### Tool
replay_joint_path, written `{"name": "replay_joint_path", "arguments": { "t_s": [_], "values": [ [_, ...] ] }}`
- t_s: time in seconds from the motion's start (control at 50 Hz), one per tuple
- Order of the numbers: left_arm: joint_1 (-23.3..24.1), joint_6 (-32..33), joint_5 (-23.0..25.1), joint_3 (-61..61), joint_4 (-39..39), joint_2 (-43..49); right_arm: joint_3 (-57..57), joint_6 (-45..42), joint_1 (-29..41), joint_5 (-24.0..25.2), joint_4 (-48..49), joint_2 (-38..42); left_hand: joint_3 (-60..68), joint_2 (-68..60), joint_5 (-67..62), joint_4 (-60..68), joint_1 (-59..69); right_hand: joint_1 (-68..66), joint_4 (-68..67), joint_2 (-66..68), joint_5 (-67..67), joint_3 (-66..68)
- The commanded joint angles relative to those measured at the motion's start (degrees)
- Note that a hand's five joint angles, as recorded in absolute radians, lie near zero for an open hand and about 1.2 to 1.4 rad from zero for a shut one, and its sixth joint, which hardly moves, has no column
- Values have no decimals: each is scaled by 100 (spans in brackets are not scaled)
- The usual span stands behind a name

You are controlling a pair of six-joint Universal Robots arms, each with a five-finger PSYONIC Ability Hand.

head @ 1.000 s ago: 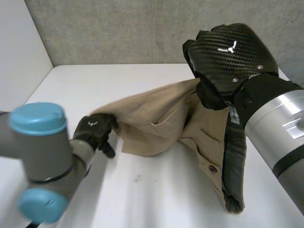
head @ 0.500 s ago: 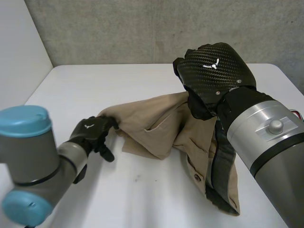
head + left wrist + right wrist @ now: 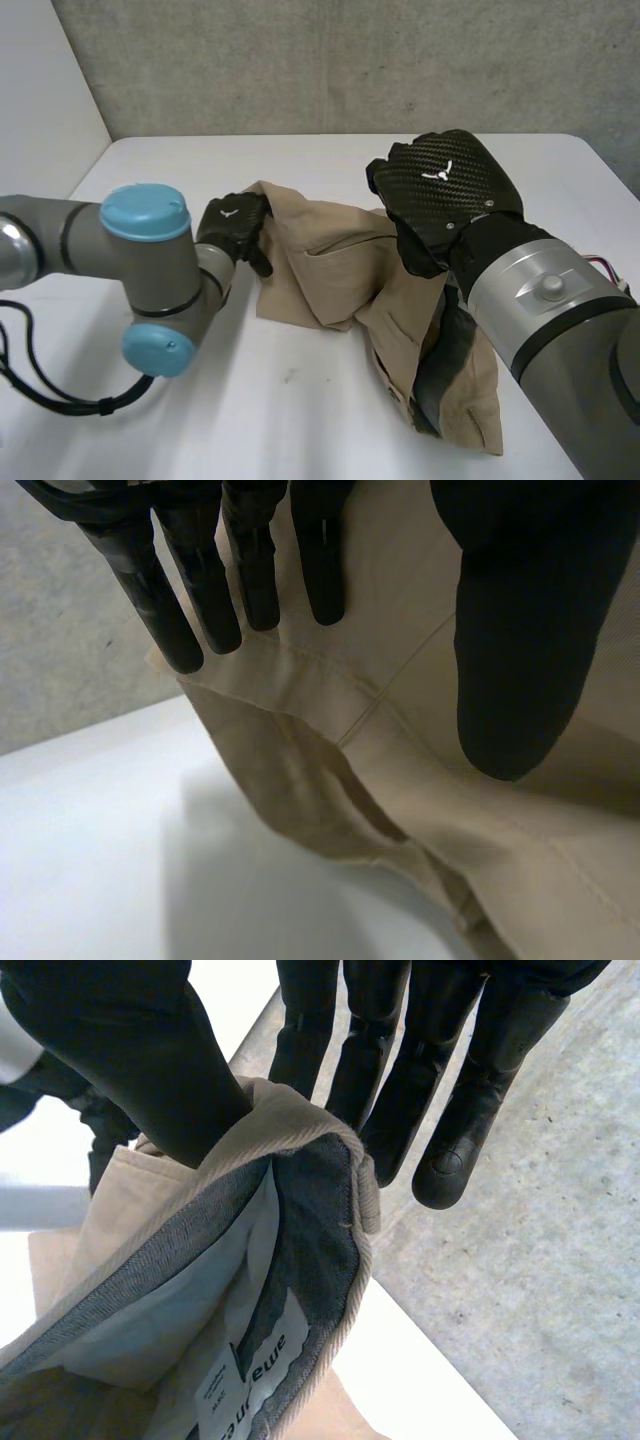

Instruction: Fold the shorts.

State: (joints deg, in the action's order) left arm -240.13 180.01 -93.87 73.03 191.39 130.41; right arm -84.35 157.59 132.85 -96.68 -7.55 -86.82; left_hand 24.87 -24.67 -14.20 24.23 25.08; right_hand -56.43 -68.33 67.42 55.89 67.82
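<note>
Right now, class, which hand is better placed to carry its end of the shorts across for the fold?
Probably the right. The left hand is open at a loose edge of the shorts, while the right hand holds up the waistband with most cloth hanging below.

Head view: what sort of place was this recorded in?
Probably a robotics lab or test bench: a plain white table, a bare grey concrete-looking wall behind it, and two robot arms working on beige shorts.

Head camera high behind, wrist cameras near shorts (image 3: 320,270)
</note>
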Motion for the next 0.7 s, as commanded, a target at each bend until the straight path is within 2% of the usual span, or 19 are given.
{"name": "replay_joint_path", "arguments": {
  "t_s": [0.02,0.06,0.12,0.14,0.16,0.22,0.36,0.48,0.62,0.7],
  "values": [
    [256,34,35,-596,188,573,41,0,13,26,210,139,401,-421,-468,465,380,-2357,-1167,1258,1411,1218],
    [274,34,35,-719,223,687,50,0,13,26,228,174,602,-622,-669,666,581,-2357,-1167,1258,1411,1218],
    [300,16,35,-913,355,898,68,0,4,26,228,244,1776,-1797,-1844,1841,1755,-2357,-1167,1258,1411,1218],
    [309,16,35,-948,390,942,77,0,4,26,228,253,2330,-2350,-2397,2394,2309,-2357,-1167,1258,1411,1218],
    [309,16,44,-992,452,1012,85,0,4,26,237,271,3701,-3722,-3769,3766,3680,-2357,-1167,1258,1411,1218],
    [309,8,44,-992,540,1074,103,17,4,17,246,297,5509,-5529,-5576,5573,5488,-2357,-1167,1258,1411,1218],
    [213,-45,44,-668,558,856,129,-9,-170,-18,272,350,5513,-5533,-5580,5577,5492,-2357,-1167,1258,1411,1218],
    [-437,-45,88,456,566,-883,94,-18,-636,-26,255,289,5513,-5533,-5580,5577,5492,-2357,-1167,1258,1411,1218],
    [-631,-45,719,1379,505,-2622,-55,18,-760,0,255,-142,5513,-5533,-5580,5577,5492,-2357,-1167,1258,1411,1218],
    [-736,-36,992,1959,557,-3073,-108,26,-760,-18,246,-204,5513,-5533,-5580,5577,5492,-2357,-1167,1258,1411,1218]
  ]
}}
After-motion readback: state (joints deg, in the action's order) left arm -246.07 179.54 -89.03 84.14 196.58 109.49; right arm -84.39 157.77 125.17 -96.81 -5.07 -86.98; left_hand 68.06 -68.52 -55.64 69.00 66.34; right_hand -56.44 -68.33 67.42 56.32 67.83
